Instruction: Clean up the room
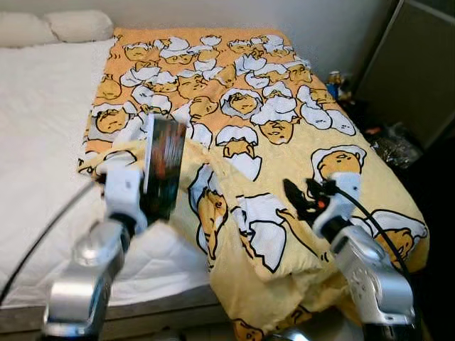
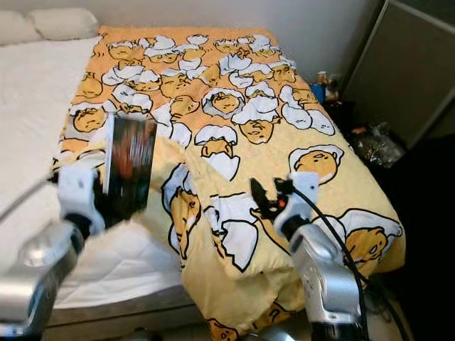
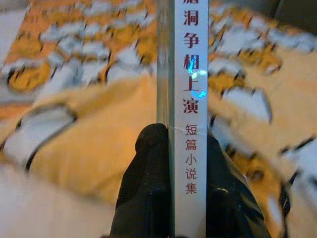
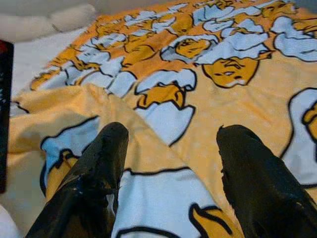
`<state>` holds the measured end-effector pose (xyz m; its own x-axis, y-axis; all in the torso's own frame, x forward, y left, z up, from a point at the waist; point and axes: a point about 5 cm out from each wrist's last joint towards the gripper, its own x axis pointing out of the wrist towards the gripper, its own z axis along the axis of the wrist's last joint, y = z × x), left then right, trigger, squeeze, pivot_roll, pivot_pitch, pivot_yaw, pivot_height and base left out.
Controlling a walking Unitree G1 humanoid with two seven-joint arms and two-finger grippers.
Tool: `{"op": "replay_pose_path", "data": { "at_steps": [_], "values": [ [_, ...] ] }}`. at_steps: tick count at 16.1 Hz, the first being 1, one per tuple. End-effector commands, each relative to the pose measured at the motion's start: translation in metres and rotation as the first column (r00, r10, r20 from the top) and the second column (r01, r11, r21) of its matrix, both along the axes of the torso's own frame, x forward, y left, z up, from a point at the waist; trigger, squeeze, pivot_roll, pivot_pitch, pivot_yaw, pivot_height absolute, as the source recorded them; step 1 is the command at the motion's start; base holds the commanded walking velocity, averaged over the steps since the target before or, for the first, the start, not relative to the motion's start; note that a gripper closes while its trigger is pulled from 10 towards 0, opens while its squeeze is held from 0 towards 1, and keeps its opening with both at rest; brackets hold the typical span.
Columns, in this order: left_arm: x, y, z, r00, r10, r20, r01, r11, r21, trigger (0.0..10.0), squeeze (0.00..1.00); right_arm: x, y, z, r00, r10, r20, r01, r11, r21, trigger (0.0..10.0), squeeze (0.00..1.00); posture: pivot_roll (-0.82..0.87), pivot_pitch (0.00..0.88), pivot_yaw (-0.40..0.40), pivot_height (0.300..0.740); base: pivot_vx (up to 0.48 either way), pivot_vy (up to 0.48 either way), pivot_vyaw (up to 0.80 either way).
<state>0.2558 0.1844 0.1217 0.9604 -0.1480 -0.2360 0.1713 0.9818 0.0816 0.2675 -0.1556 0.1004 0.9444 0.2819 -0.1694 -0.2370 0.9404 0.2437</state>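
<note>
My left gripper (image 1: pixel 146 202) is shut on a dark-covered book (image 1: pixel 162 168), held upright above the bed's left side. In the left wrist view its white spine (image 3: pixel 190 99) with red Chinese characters runs between the two black fingers (image 3: pixel 148 183). My right gripper (image 1: pixel 298 197) stands open just above the yellow blanket (image 1: pixel 284 92) printed with egg characters, with nothing between its fingers (image 4: pixel 101 163). The blanket covers the right part of the bed and is bunched in folds near the front edge (image 1: pixel 234 249).
A bare white mattress (image 1: pixel 43 128) with two pillows (image 1: pixel 78 25) lies to the left. Right of the bed are a dark cabinet (image 1: pixel 419 71), a can (image 1: pixel 334 79) and clutter on the floor (image 1: pixel 391 145). A cable (image 1: pixel 43 234) hangs from my left arm.
</note>
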Motion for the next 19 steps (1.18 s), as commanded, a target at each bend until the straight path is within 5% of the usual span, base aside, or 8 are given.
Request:
{"op": "replay_pose_path", "data": {
  "at_steps": [1,5,19],
  "values": [
    [-0.002,-0.007,0.011,0.998,-0.031,0.052,0.028,0.998,0.048,10.0,0.0,-0.004,-0.001,0.0,1.0,-0.012,-0.007,0.011,0.999,-0.041,10.0,0.0,-0.05,0.0,-0.063,0.74,0.0,0.0,0.0],
    [-0.009,-0.005,0.007,0.999,-0.032,0.04,0.028,0.995,0.092,10.0,0.0,-0.023,-0.001,-0.011,0.996,-0.066,-0.058,0.063,0.997,-0.053,10.0,0.0,-0.06,0.0,-0.068,0.74,0.0,0.197,0.0],
    [-0.017,-0.006,0.005,0.999,-0.034,0.001,0.033,0.995,0.094,10.0,0.0,-0.021,-0.005,-0.014,0.99,-0.134,-0.053,0.125,0.981,-0.148,10.0,0.0,-0.07,0.0,-0.036,0.74,0.0,0.338,0.0]
  ]
}}
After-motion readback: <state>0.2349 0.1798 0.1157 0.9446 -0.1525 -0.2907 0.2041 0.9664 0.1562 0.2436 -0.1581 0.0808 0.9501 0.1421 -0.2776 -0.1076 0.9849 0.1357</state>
